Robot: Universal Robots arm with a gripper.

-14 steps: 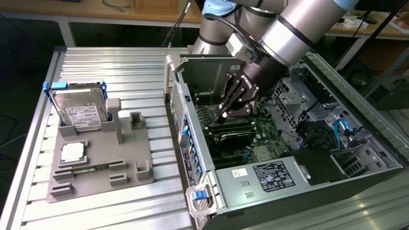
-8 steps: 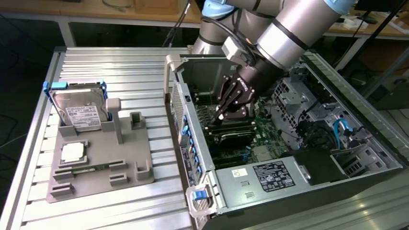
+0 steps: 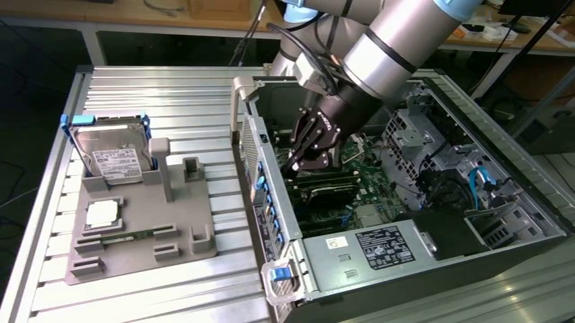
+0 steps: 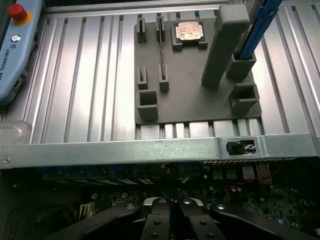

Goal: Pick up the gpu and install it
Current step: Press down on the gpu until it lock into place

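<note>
Judging from the exterior view, a misaligned seat is the main risk. The gripper (image 3: 295, 163) is set deep inside the open computer case (image 3: 503, 168), over the motherboard (image 3: 364, 205), near the case wall that borders the table (image 3: 180, 87). If a card is pressed down while tilted or off its slot, the connector could be jammed or neighbouring parts struck. The fingers are drawn tight together and pointed down at the board. A thin dark strip just under the tips is taken to be the gpu (image 3: 316, 176). This cannot be confirmed, nor can it be told whether the strip is gripped. On the fixture plate (image 3: 134, 262) the hard drive (image 3: 112, 158) is stood at one corner.

In the wrist view the fingertips are closed against each other, gripper (image 4: 172, 207) low over the board, just inside the case's metal rim (image 4: 160, 150). That rim could be clipped if the arm is drawn back at a slant. What is pinched, if anything, cannot be told. The plate's block holders (image 4: 148, 98) near its case-side edge are seen vacant.
</note>
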